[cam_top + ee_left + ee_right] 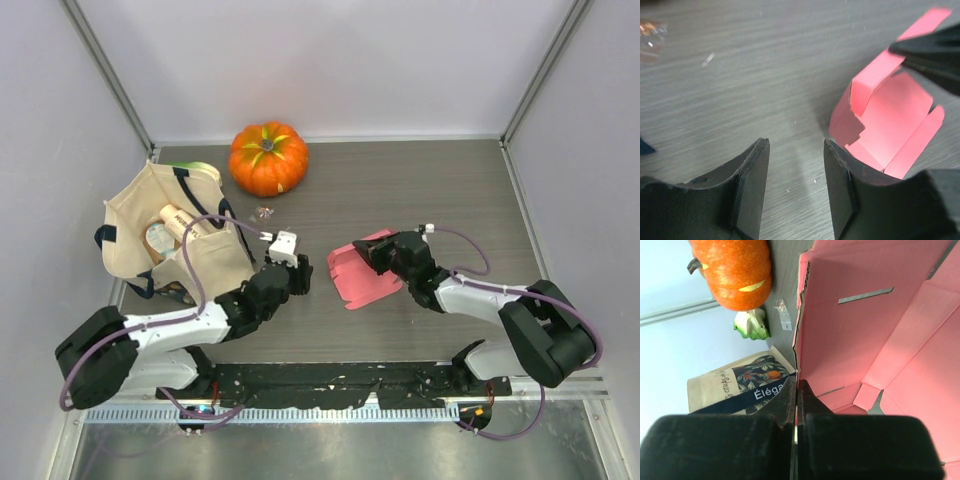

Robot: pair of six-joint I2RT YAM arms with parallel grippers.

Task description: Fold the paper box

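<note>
The thin pink paper box (368, 278) (890, 115) (865, 340), creased with flaps, lies near the middle of the grey wooden desk (430, 190), a bit toward the right edge. The right gripper (364, 251) (796, 390) is pinched tight on one raised side of it. The left gripper (297, 268) (795, 150) sits just beside the box, partly open, holding nothing. A round orange pumpkin (268, 158) sits by the far edge.

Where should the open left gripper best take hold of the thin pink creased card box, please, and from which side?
Probably the raised side flap at the left edge of the thin pink card box, approached from the left with one finger on each face. That flap stands up and faces the left gripper, while the right gripper is clamped on another edge.
</note>
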